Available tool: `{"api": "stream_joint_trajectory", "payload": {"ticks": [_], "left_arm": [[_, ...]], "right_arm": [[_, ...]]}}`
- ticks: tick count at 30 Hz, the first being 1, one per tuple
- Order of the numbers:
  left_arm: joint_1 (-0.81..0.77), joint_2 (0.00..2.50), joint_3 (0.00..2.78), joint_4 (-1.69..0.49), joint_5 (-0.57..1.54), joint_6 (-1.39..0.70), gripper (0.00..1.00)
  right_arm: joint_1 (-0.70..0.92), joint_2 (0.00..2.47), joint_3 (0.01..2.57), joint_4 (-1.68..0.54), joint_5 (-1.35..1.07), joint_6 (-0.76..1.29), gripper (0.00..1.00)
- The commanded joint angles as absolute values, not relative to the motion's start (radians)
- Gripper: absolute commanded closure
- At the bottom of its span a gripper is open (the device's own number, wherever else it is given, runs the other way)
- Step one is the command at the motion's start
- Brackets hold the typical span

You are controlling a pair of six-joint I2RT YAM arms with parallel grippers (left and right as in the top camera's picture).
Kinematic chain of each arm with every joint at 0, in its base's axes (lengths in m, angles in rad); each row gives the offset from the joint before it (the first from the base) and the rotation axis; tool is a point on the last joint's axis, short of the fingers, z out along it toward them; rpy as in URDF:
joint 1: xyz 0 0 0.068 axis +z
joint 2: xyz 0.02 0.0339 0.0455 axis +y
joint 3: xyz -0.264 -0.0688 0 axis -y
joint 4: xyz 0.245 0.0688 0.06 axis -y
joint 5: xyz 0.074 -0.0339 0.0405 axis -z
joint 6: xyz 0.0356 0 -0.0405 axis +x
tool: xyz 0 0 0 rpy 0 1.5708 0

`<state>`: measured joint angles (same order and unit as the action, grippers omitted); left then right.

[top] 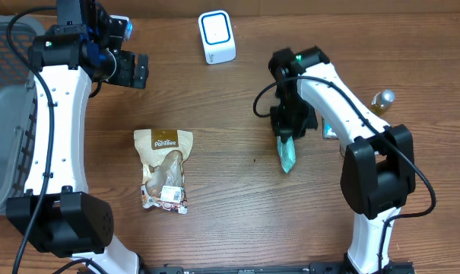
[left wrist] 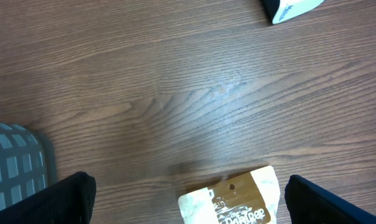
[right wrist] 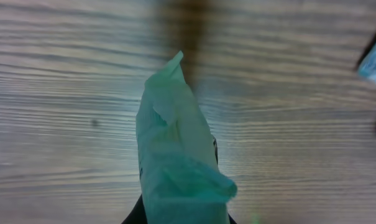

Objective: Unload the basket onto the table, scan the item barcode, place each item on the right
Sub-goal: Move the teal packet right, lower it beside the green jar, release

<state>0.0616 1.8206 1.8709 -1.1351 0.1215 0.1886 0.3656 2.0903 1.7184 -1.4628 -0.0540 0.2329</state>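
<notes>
A white scanner [top: 217, 36] is seen at the upper middle of the overhead view, standing on a wooden table [top: 230, 190]. A grey basket [top: 1, 114] is cut off by the left edge. A brown and cream bag [top: 165, 169] is laid flat at lower left of centre, well apart from the scanner. At the right, a blue-and-white item [top: 330, 129] is partly hidden under the right arm. Nothing is seen between the scanner and the teal packet [top: 287, 154], which is held right of centre, below and to the right of the scanner, its free end pointed down the frame. The right gripper [top: 285, 131] is clamped tight on the packet's upper end. The left gripper [top: 127, 70] is held at upper left with its fingers [left wrist: 57, 199] spread wide and nothing between them. On the bag a word like "Pantree" can be read; a white label at its lower end is too small to read. No writing can be made out on the packet.
</notes>
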Motion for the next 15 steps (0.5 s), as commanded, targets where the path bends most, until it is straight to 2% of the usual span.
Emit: {"api": "stream_joint_trajectory", "payload": {"ticks": [1,4,7,11,13,15], "left_arm": [[0.067,1.825,1.874,-1.133,0.116,0.175,0.01],[0.067,1.825,1.874,-1.133,0.116,0.175,0.00],[0.067,1.825,1.874,-1.133,0.116,0.175,0.01],[0.067,1.825,1.874,-1.133,0.116,0.175,0.00],[0.066,1.825,1.874,-1.133,0.116,0.175,0.01],[0.066,1.825,1.874,-1.133,0.116,0.175,0.00]], "right_arm": [[0.356,2.086,1.668,-1.443,-0.033,0.236,0.96],[0.351,2.086,1.637,-1.423,0.016,0.236,0.95],[0.344,2.086,1.629,-1.409,0.036,0.236,0.86],[0.338,2.086,1.629,-1.399,0.036,0.236,0.62],[0.338,2.086,1.629,-1.394,0.039,0.236,0.47],[0.338,2.086,1.629,-1.388,0.059,0.237,0.39]]}}
